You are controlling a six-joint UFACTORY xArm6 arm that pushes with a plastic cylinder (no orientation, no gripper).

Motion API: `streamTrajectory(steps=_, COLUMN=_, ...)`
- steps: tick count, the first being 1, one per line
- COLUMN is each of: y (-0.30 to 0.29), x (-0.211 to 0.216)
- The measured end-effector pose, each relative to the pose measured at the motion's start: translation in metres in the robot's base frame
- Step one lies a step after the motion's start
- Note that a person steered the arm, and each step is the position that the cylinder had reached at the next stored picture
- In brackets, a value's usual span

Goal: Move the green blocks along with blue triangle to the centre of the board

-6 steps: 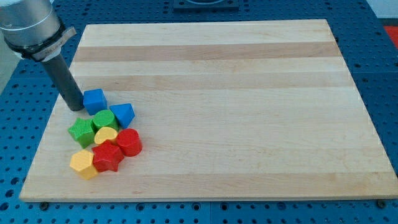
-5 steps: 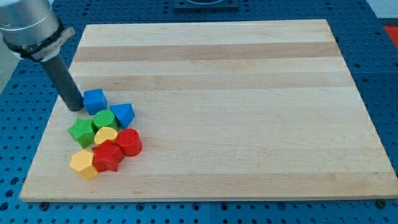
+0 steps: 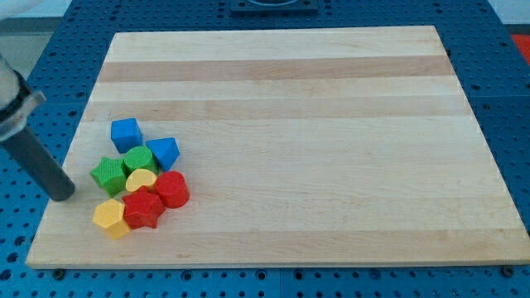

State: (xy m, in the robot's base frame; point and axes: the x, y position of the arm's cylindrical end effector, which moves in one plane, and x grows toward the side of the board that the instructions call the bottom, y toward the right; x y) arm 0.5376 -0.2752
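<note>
My tip (image 3: 63,195) stands on the left edge of the wooden board (image 3: 315,124), to the left of the cluster of blocks and apart from all of them; the closest block is the green star-shaped block (image 3: 108,175), a little to the right of the tip. There is no gripper on this arm, only the dark rod, so nothing is spread or pinched. All the blocks lie together in the near-left part of the board, well away from its centre. The blue cube (image 3: 126,132) is the farthest of the group and sits right up against the green round block. Just to the right of the green star is the second green block (image 3: 140,159), rounded in shape, and the blue triangle (image 3: 165,151) touches it on the right side. Nearer than these lie the yellow half-round block (image 3: 141,180), the red round block (image 3: 172,189), the red star-shaped block (image 3: 144,208) and the yellow hexagonal block (image 3: 111,218), packed closely together.
</note>
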Motion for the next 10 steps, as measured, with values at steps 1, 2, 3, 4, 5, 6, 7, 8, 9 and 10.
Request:
streamTrajectory(steps=1, y=0.006, x=0.002)
streamTrajectory(steps=2, y=0.006, x=0.002)
streamTrajectory(steps=3, y=0.009, x=-0.005)
streamTrajectory(steps=4, y=0.016, x=-0.009)
streamTrajectory(steps=5, y=0.028, x=-0.009)
streamTrajectory(steps=6, y=0.046, x=-0.010)
streamTrajectory(steps=7, y=0.068, x=-0.023)
streamTrajectory(steps=8, y=0.091, x=-0.042)
streamTrajectory(steps=9, y=0.113, x=-0.058)
streamTrajectory(steps=10, y=0.136, x=-0.074)
